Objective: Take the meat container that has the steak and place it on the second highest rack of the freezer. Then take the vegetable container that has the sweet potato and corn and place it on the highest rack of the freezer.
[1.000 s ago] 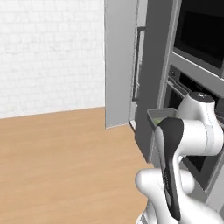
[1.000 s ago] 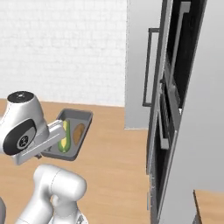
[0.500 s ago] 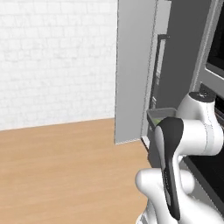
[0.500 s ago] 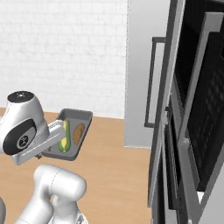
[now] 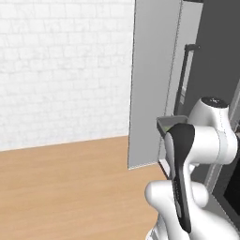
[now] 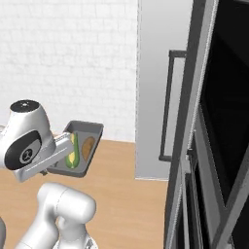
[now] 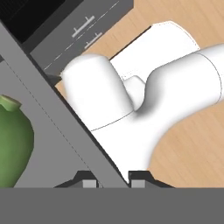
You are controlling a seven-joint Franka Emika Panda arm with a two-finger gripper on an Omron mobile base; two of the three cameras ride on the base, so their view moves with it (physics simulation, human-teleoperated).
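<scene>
1. The vegetable container [image 6: 80, 148], a dark grey tray, carries the things in the right base view, at about 9 o'clock of the frame.
2. In it lies the corn [image 6: 72, 151], lengthwise along the tray.
3. Just beside the corn, at its 3 o'clock, lies the orange-brown sweet potato [image 6: 87, 148].
4. Below is a wooden floor [image 5: 61, 187].

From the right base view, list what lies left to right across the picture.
Robot arm → vegetable container holding the corn then the sweet potato → grey freezer door panel → black bar handle → black-windowed oven front.
</scene>
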